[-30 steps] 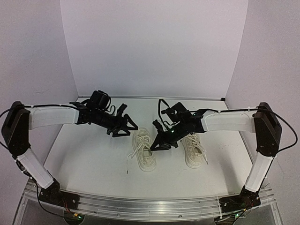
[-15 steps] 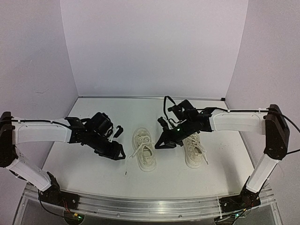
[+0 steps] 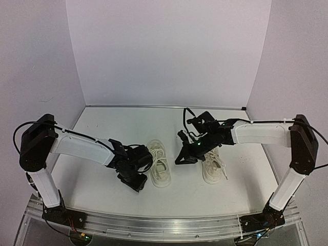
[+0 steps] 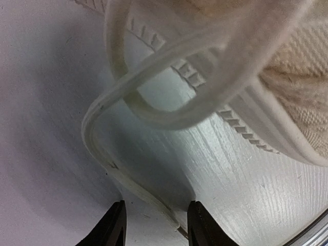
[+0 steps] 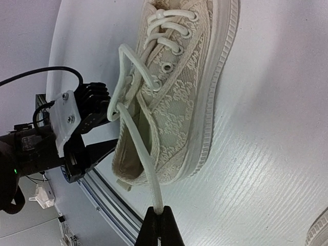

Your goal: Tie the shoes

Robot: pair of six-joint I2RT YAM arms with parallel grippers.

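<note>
Two cream-white shoes stand side by side, the left shoe (image 3: 160, 166) and the right shoe (image 3: 213, 165). My left gripper (image 3: 138, 183) is low on the table at the left shoe's near left side. In the left wrist view it (image 4: 156, 228) is open, and a loose lace (image 4: 102, 154) from the shoe (image 4: 292, 92) runs along the table between its fingertips. My right gripper (image 3: 183, 158) hovers between the shoes. It (image 5: 159, 218) is shut on the left shoe's other lace (image 5: 141, 148), pulled taut from the eyelets of that shoe (image 5: 179, 102).
White walls (image 3: 164, 51) close the table at the back and both sides. The aluminium rail (image 3: 164, 225) runs along the near edge. My left arm's black wrist (image 5: 84, 120) sits just beyond the shoe's heel in the right wrist view.
My left arm has swung from the back left down to the table beside the left shoe, and its jaws have narrowed around the loose lace. My right gripper has shifted slightly right, still holding its lace.
</note>
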